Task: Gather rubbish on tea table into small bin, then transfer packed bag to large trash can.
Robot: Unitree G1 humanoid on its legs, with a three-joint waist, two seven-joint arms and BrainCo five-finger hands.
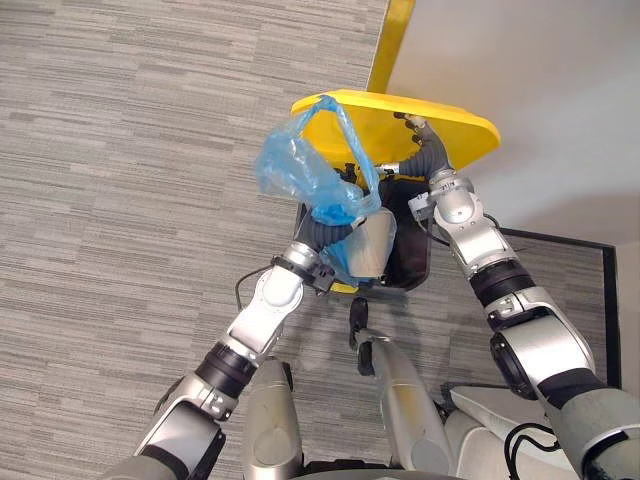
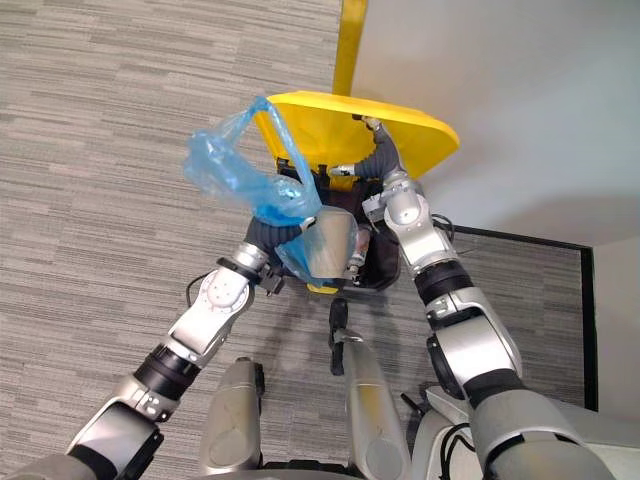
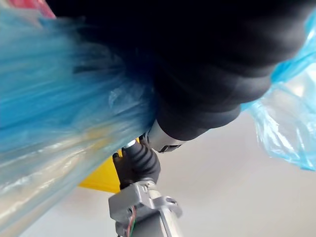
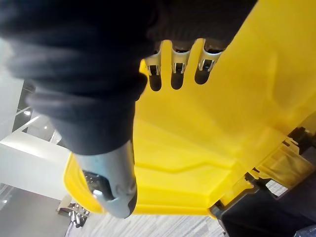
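Bag: one blue plastic bag [image 1: 295,165], bunched around the left hand and above the open trash can.
Left hand [image 3: 207,74]: covered by the blue plastic; its fingers are closed and grip the bag.
Right hand [image 4: 174,66]: fingers straight, pressed flat against the underside of the lid.
Lid [image 1: 450,128]: one, yellow, raised open over the right hand.
Trash can [image 1: 412,258]: one, black, below both hands, standing on the carpet floor [image 1: 120,150].
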